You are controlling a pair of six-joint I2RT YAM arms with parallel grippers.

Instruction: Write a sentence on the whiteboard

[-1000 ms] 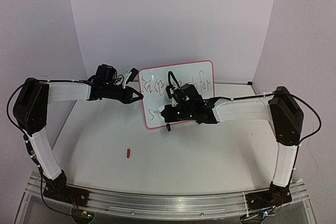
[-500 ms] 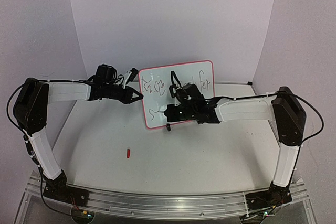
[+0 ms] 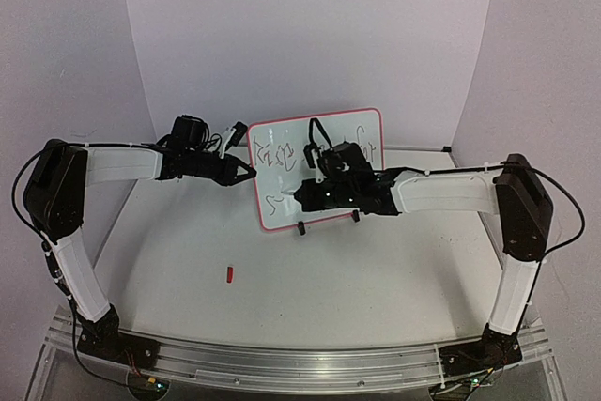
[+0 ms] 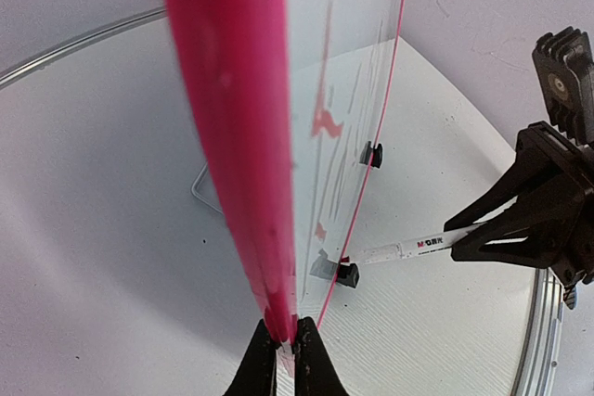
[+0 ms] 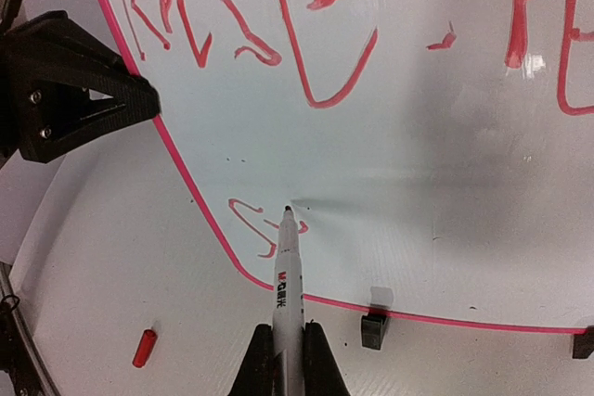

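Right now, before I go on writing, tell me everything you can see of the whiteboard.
The whiteboard is a small white rectangle with rounded corners and a thin red-pink frame, glossy like plastic. It stands nearly upright on the table on two black clip feet, face toward the arms. Scrawled handwriting crosses its upper part, with a short stroke lower left. The left gripper pinches its left edge; the marker in the right gripper is just in front of its lower left.

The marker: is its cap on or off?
Off. The marker shows a bare tip at the whiteboard; a red cap lies apart on the table.
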